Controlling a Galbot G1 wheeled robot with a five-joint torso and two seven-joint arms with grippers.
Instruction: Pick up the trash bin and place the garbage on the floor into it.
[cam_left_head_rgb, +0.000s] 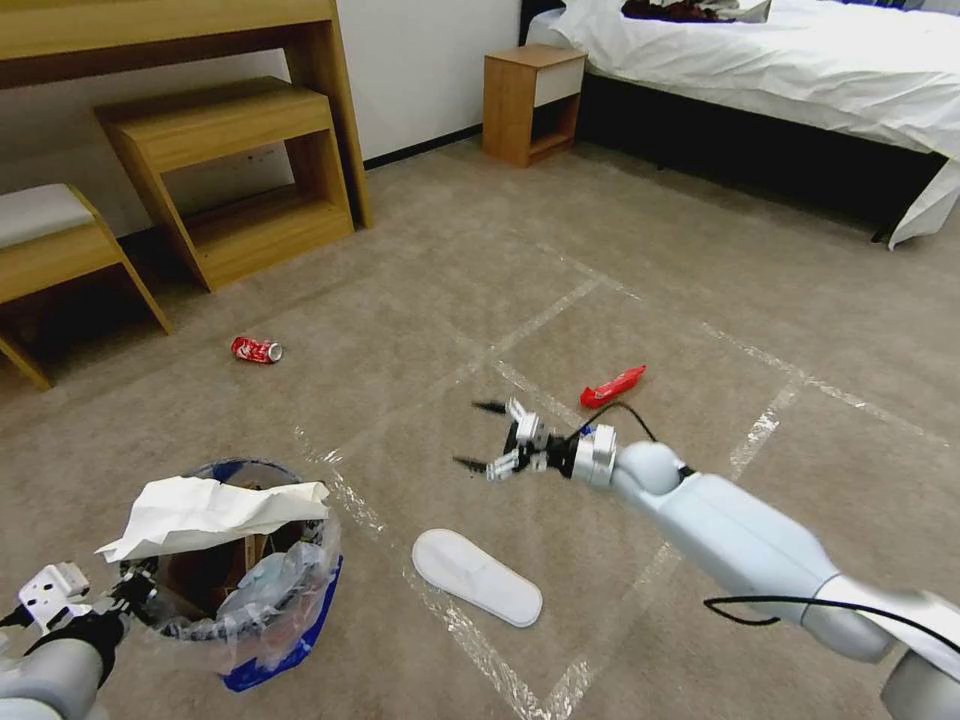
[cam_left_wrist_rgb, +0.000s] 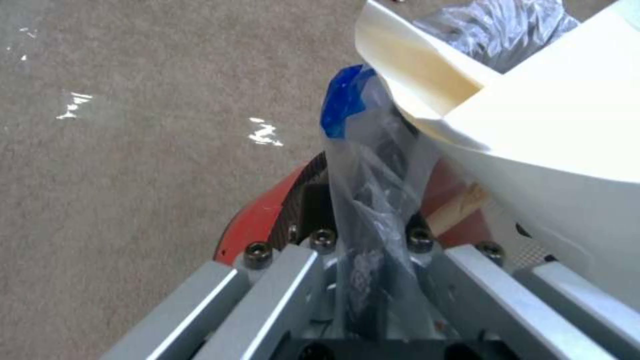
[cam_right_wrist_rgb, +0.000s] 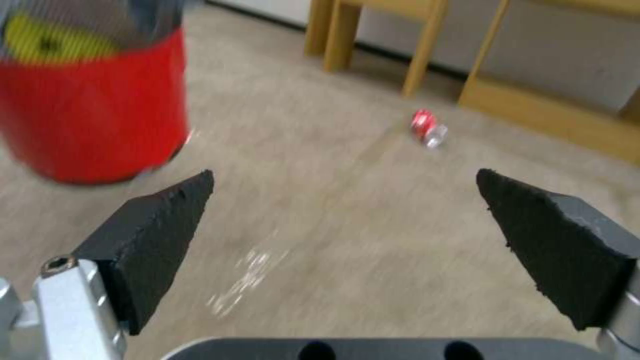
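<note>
We cannot see the left pincer (cam_left_wrist_rgb: 363, 235) tips: the clear bag (cam_left_wrist_rgb: 373, 200) drapes over them at the trash bin (cam_left_wrist_rgb: 260, 220) rim, and white paper (cam_left_head_rgb: 210, 510) covers much of the bin's opening beside it. Ahead of the right pincer (cam_right_wrist_rgb: 347, 220), the carpet (cam_right_wrist_rgb: 320, 210) smears, and the can (cam_right_wrist_rgb: 427, 127) shows no readable label.

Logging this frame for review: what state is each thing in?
Bin: held at its rim, bag-lined, partly filled, white paper sticking out.
Left gripper: shut on the bin.
Right gripper: open, empty, above the floor.
Slipper: flat on the floor.
Can: on its side on the floor.
Wrapper: on the floor.
</note>
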